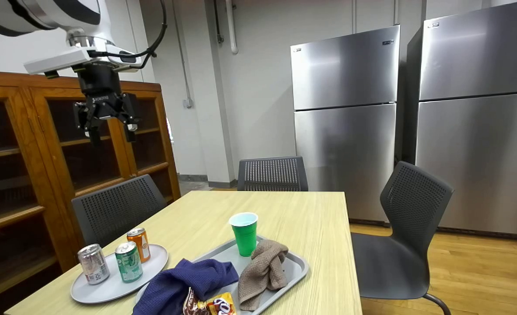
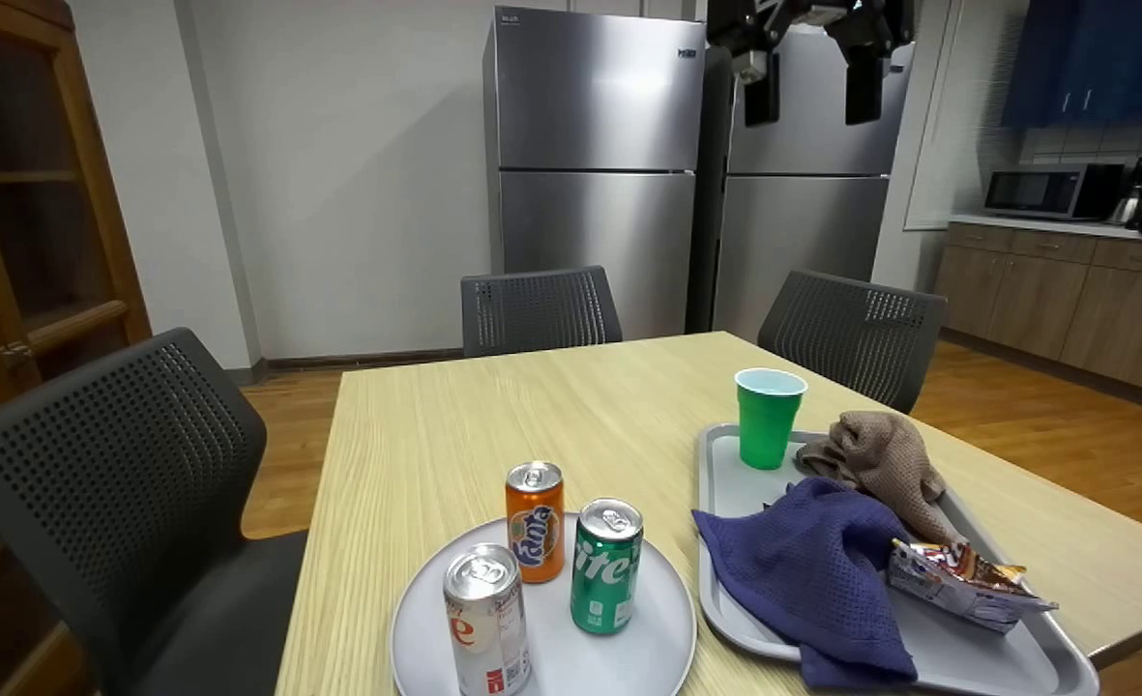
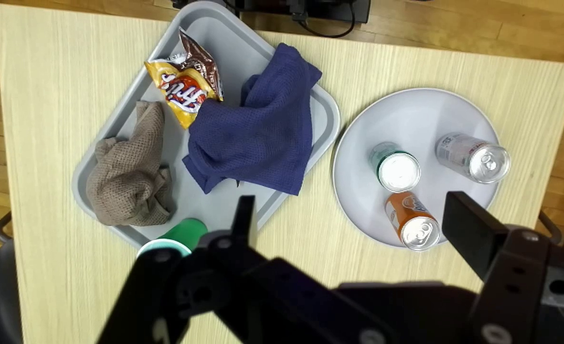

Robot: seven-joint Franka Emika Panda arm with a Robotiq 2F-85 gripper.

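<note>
My gripper (image 1: 112, 134) hangs high above the table, jaws wide apart with nothing between them. In the wrist view its fingers (image 3: 473, 234) spread over the tray and the round grey plate (image 3: 358, 191). Three small cans stand upright on that plate: an orange Fanta can (image 2: 535, 522), a green Sprite can (image 2: 607, 570) and a silver-white can (image 2: 486, 619). Beside the plate, a grey tray (image 3: 205, 24) carries a blue cloth (image 3: 258, 134), a brown cloth (image 3: 129, 181), a green cup (image 2: 769, 425) standing upright and snack packets (image 3: 186, 91). One finger hides part of the cup in the wrist view.
Dark chairs (image 1: 402, 245) stand around the wooden table (image 1: 276, 210). A wooden cabinet (image 1: 26, 183) with glass doors is behind the arm in an exterior view. Two steel refrigerators (image 1: 346, 148) stand along the wall. Counters with a microwave (image 2: 1054, 190) lie farther off.
</note>
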